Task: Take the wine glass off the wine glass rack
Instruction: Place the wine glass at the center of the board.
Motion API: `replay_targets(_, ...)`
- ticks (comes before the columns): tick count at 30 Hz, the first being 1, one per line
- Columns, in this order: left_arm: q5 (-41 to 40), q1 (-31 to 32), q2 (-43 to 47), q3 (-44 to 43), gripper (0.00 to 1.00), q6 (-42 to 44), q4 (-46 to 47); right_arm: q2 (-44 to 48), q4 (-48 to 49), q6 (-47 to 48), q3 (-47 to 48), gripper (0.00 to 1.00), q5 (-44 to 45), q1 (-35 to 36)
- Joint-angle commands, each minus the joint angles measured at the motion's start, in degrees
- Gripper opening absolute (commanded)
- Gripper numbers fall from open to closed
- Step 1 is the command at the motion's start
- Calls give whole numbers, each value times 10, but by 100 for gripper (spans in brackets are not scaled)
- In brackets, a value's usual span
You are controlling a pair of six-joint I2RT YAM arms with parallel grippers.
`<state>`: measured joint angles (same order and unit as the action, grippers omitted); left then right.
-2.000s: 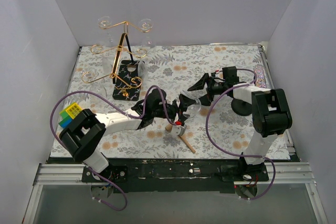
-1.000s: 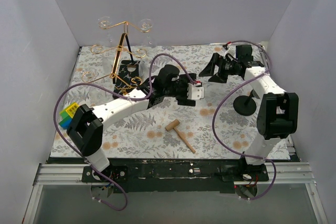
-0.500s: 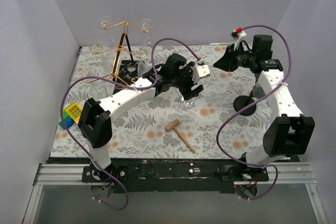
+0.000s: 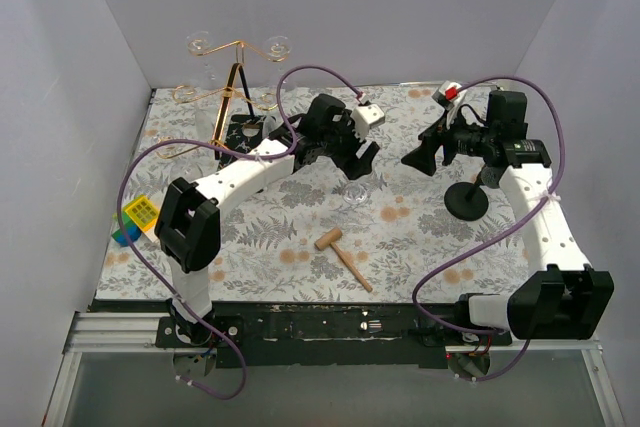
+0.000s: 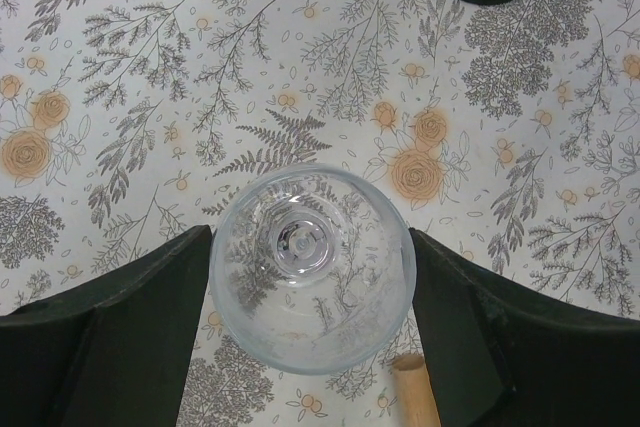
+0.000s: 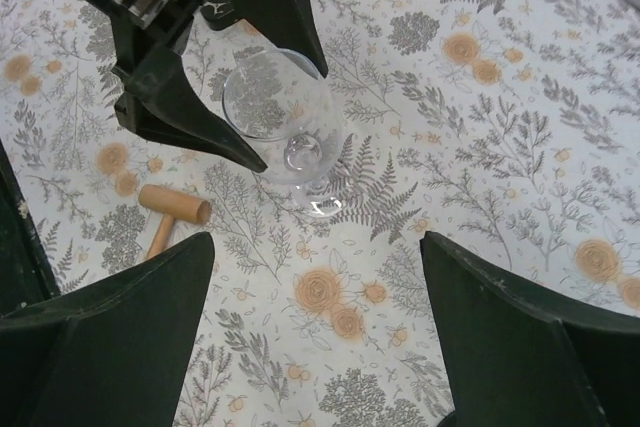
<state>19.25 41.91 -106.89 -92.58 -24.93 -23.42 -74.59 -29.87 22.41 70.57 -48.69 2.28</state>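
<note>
Wooden mallet (image 4: 343, 252) — laid near the centre, untouched.

Wine glass (image 5: 312, 282) — upright at mid-table, already off the rack and well apart from it. Whether its foot is set on the cloth (image 4: 420, 237) or held just above cannot be told.

Left gripper (image 4: 358, 169) — closed on the bowl from above, a finger pressed to each side, presumably so the glass could be stood down level.

Right gripper (image 4: 418, 157) — spread wide, nothing held, kept to the right of the glass.

Wine glass rack (image 4: 232, 97) — far left, other glasses (image 4: 279, 48) hung on it.
</note>
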Motion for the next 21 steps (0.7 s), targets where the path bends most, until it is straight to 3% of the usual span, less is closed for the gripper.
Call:
replay_targets(1, -6, -2, -2, -20, 66, -26, 7, 16, 32, 28, 4, 94, -15, 1)
replay_targets(10, -32, -2, -13, -42, 92, -43, 10, -1, 9, 40, 25, 93, -27, 1)
replay_targets(11, -33, -2, -13, -42, 98, -45, 10, -2, 7, 40, 27, 93, -32, 2)
replay_targets(21, 2, -34, 48, -105, 98, -83, 7, -13, -32, 156, 58, 98, -40, 52)
